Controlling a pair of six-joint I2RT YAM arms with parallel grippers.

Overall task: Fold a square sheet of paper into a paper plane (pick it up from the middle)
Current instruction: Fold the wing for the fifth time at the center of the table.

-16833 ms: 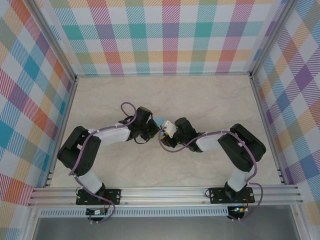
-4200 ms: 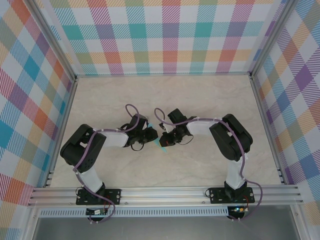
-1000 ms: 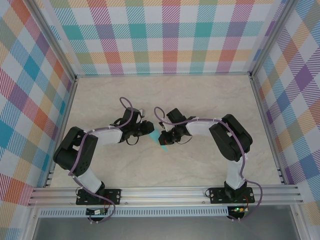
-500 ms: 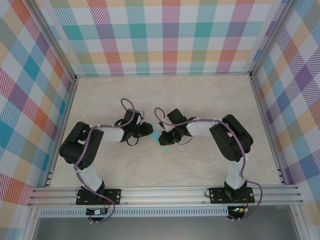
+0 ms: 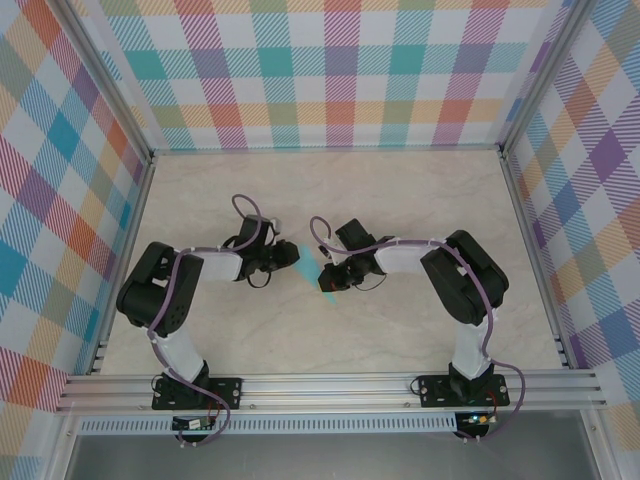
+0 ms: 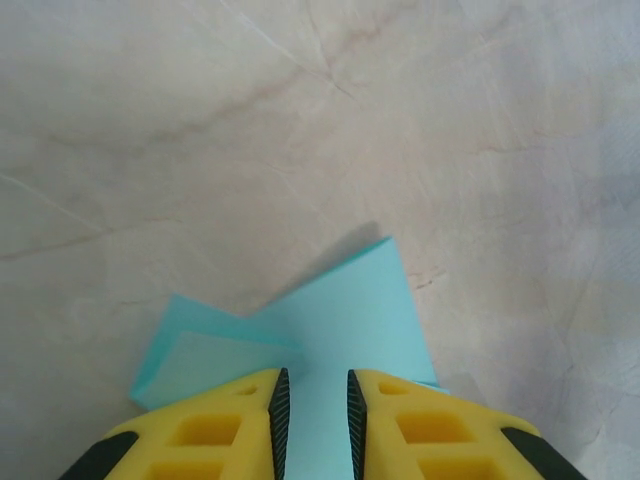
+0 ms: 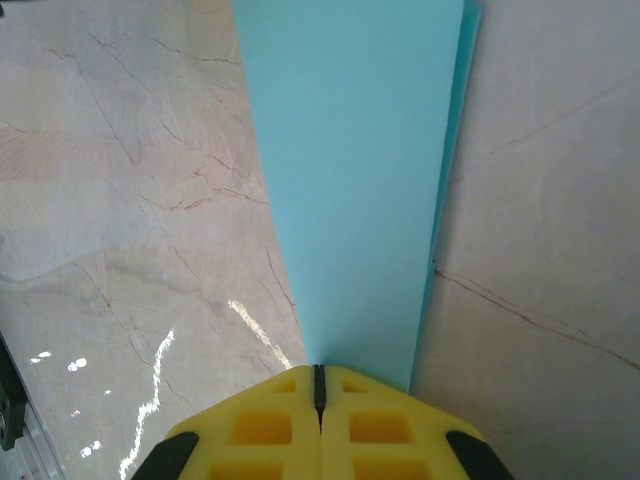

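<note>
The square sheet of paper [image 5: 313, 266] is a folded turquoise strip lying on the marble table between my two grippers. In the left wrist view the paper [image 6: 340, 310] shows overlapping flaps. My left gripper [image 6: 313, 385] hovers over one end, its jaws a narrow gap apart, and the paper shows through that gap. My right gripper [image 7: 320, 372] is shut, pads together. Its tips rest on the near end of the paper [image 7: 350, 180], which runs flat away from them with a second layer's edge along its right side. From above, the left gripper [image 5: 292, 257] and the right gripper [image 5: 329, 284] face each other.
The marble table [image 5: 400, 200] stretches bare behind and to both sides of the arms. Checked walls [image 5: 330, 70] and aluminium posts close in the back and sides. A metal rail [image 5: 330, 385] with the arm bases runs along the near edge.
The left arm has drawn its gripper slightly to the left along the paper, and its elbow has swung. The right gripper has turned and shut on the paper.
</note>
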